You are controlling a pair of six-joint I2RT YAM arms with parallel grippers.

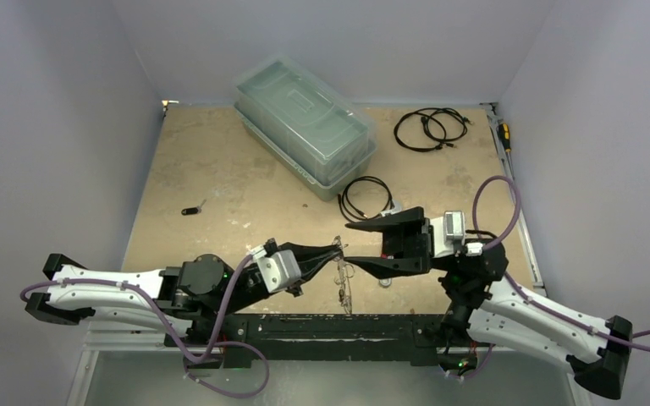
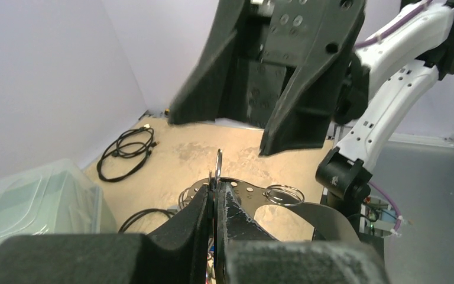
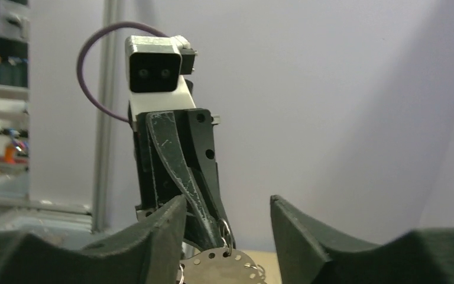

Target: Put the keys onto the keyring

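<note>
Top external view: the left gripper [image 1: 337, 251] is pressed together on the thin silvery-grey metal keyring [image 1: 344, 283], which dangles from its tips above the near edge of the tan wooden surface [image 1: 220, 169]. The right gripper [image 1: 349, 244] stands spread just beside it, tip to tip. A small black-tagged key [image 1: 191, 210] lies well apart on the left.

Bin [image 1: 305, 127] at table's [image 1: 220, 169] rear; cable coil [image 1: 366, 199] before it, another coil [image 1: 430, 128] rightward; perhaps a key [image 1: 191, 211] left; keyring [image 1: 344, 283] front centre.
</note>
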